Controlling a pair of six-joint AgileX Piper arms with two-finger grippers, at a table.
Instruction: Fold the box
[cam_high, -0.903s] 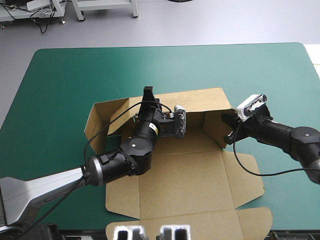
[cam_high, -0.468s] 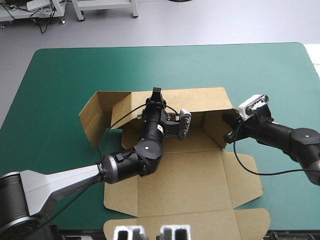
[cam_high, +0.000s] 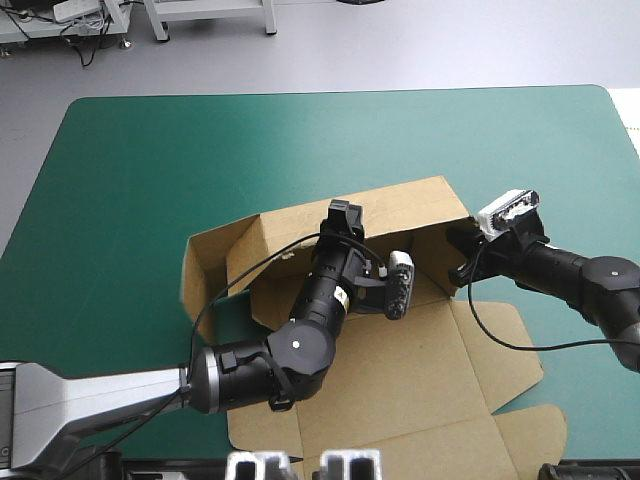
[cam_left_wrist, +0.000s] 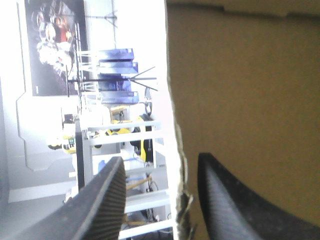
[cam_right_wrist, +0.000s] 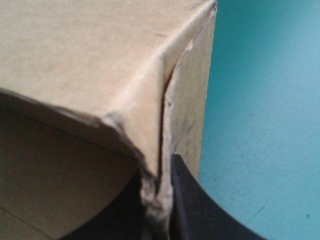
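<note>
The left arm stretches over the box (cam_high: 400, 345), its left pincer (cam_left_wrist: 159, 165) agape astride the far wall's edge. The right pincer (cam_right_wrist: 159, 175) is clamped tight on the box's far right corner.

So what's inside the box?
The left gripper, open around the back wall's edge. Its arm hides part of the box floor, so anything beneath it cannot be seen.

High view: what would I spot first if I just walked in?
The big brown box, half-folded on the teal-green table with its far wall raised. The left gripper reaches to that wall, open astride its edge, while the right gripper pinches the wall's right corner.
</note>
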